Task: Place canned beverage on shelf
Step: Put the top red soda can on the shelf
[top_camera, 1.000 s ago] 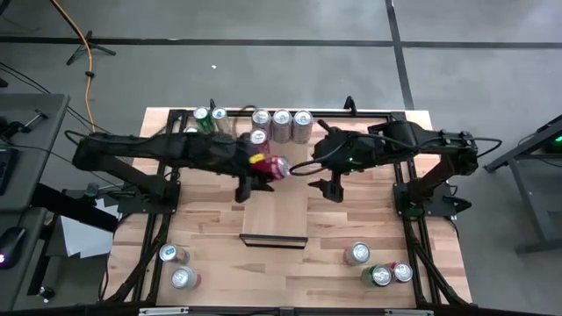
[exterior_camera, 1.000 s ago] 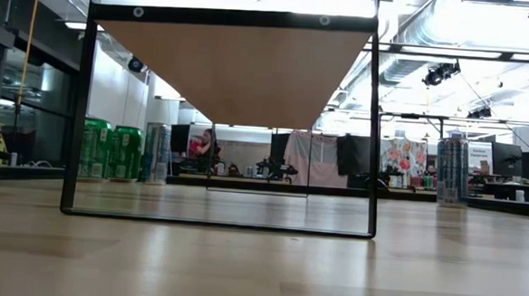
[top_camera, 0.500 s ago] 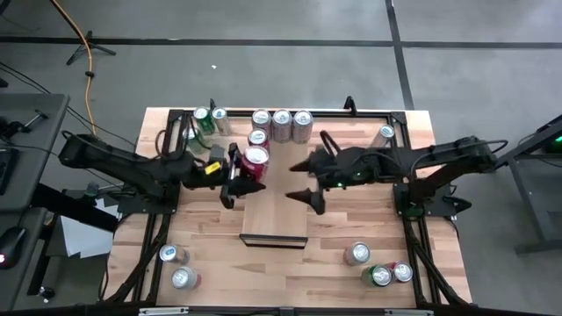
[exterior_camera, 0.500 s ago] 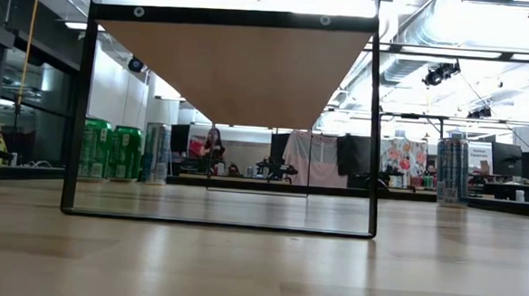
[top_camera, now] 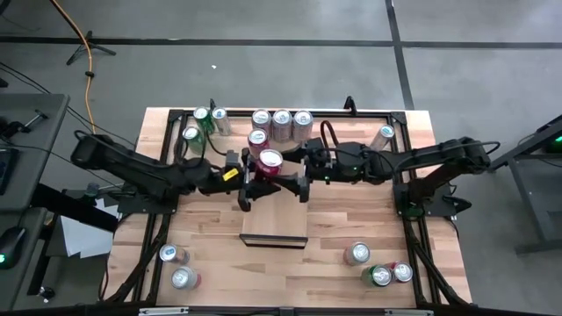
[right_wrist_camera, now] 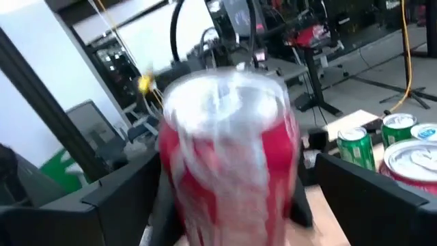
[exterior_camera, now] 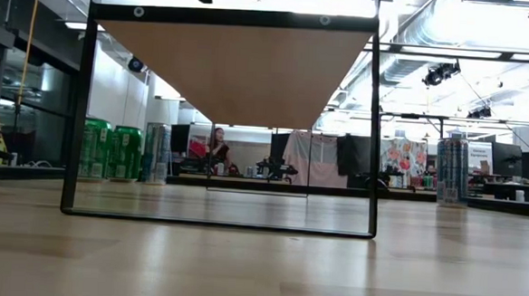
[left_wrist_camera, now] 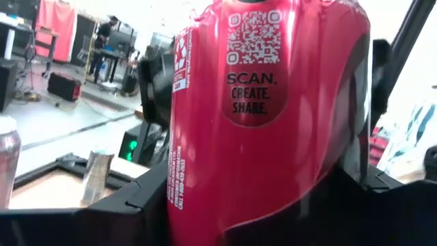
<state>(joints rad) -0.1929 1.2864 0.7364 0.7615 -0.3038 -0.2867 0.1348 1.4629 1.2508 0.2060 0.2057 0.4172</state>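
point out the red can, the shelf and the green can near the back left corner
red can (top_camera: 270, 159), high view, on its silver top
shelf (top_camera: 274, 215), high view, on its bare pale board
green can (top_camera: 202, 115), high view, on its top

You have the can (top_camera: 270, 160) upright over the far end of the shelf (top_camera: 274, 215), between the left gripper (top_camera: 251, 178) on its left and the right gripper (top_camera: 299, 175) on its right. The shelf sits mid-table (top_camera: 316, 263), running from near edge toward the far side. Behind the can you see a row of cans (top_camera: 281, 123) along the far edge, with more (top_camera: 204, 121) at the far left. Two cans (top_camera: 178, 268) stand at the near left, three (top_camera: 379, 268) at the near right.
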